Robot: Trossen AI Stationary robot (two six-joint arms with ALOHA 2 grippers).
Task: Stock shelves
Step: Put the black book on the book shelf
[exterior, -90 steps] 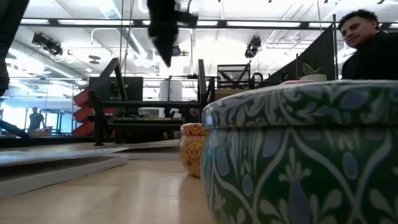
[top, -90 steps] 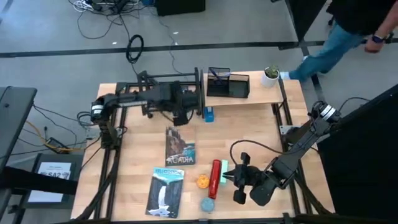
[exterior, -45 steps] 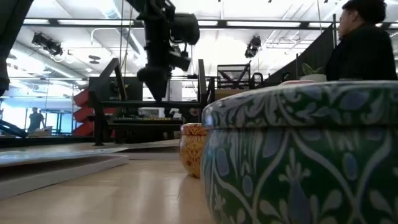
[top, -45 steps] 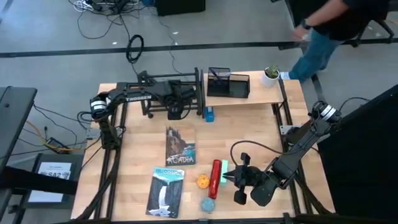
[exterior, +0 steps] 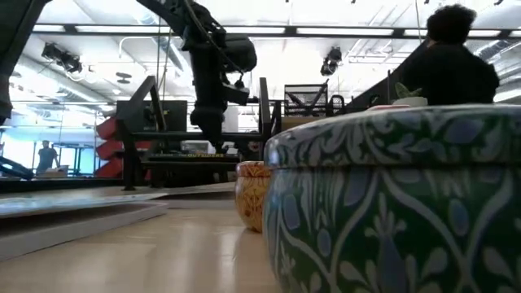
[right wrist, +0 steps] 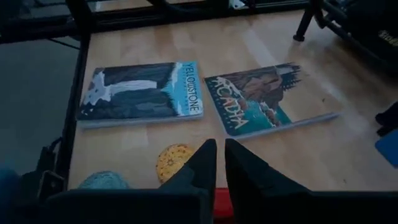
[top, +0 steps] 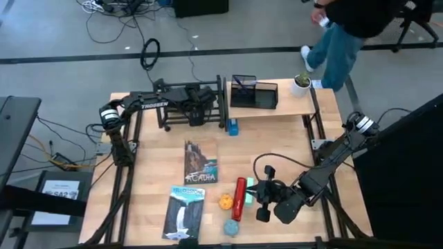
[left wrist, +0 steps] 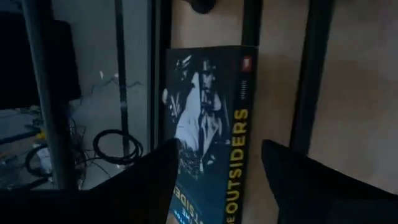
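Note:
The black tube rack (top: 181,104) stands at the far left, with the wooden plank shelf (top: 291,105) to its right. A book titled "The Outsiders" (left wrist: 211,143) lies flat on the rack's slats. My left gripper (top: 196,115) hangs open above it, pointing down, one finger to each side of the book in the left wrist view. My right gripper (top: 257,199) is shut near the front right. Its tips are at a red tube (top: 239,197) that lies on the table and shows under the fingers as a red patch (right wrist: 221,200). My right gripper comes level from the table's right toward the red tube's long side. Whether its tips touch the tube, I cannot tell.
Two flat books, Acadia (top: 200,164) and Yellowstone (top: 185,211), lie mid-table. An orange patterned jar (top: 226,202) and a blue-green bowl (top: 231,227) sit by the tube. A mesh organizer (top: 254,93) and a small plant (top: 301,84) stand on the plank. A person (top: 349,24) walks beyond the far edge.
My left gripper has gone toward the far edge and come down over the black rack. My right gripper has shifted a little toward the table's left, closer to the red tube. The person behind the table has walked on.

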